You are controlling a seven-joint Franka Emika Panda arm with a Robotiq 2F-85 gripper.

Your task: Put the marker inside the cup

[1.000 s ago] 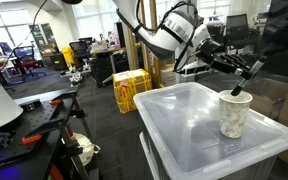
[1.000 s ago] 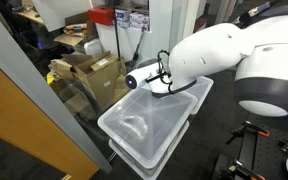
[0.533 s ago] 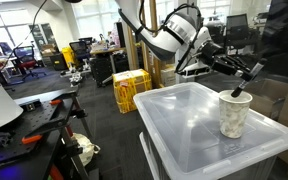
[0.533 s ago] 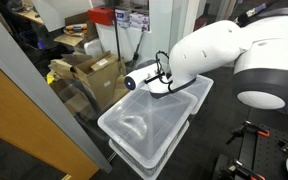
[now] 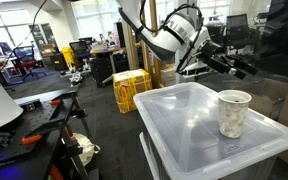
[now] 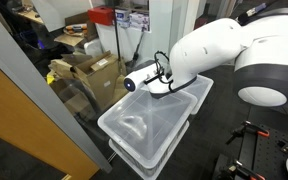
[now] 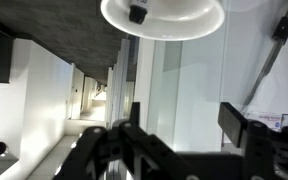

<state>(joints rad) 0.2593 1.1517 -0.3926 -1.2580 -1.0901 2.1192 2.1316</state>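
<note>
The whitish paper cup (image 5: 234, 113) stands upright on the lid of a clear plastic bin (image 5: 184, 125). My gripper (image 5: 244, 68) hovers just above and behind the cup's rim, apart from it. The wrist view looks into the cup (image 7: 162, 10), which sits at the top edge of the picture. A dark end of the marker (image 7: 137, 13) shows inside the cup. The gripper (image 7: 184, 120) is open, and nothing lies between its black fingers (image 7: 239, 125). In an exterior view the white arm (image 6: 214, 55) hides the cup.
The cup's bin (image 6: 144, 125) is the top one of a stack. A yellow crate (image 5: 131, 88) and office chairs stand on the floor behind. Cardboard boxes (image 6: 89, 75) sit beyond a glass partition. A dark workbench (image 5: 24, 120) with tools lies nearby.
The jaws have opened. The marker, held over the cup's rim before, no longer sticks out above the cup and now lies inside it. The arm has barely moved.
</note>
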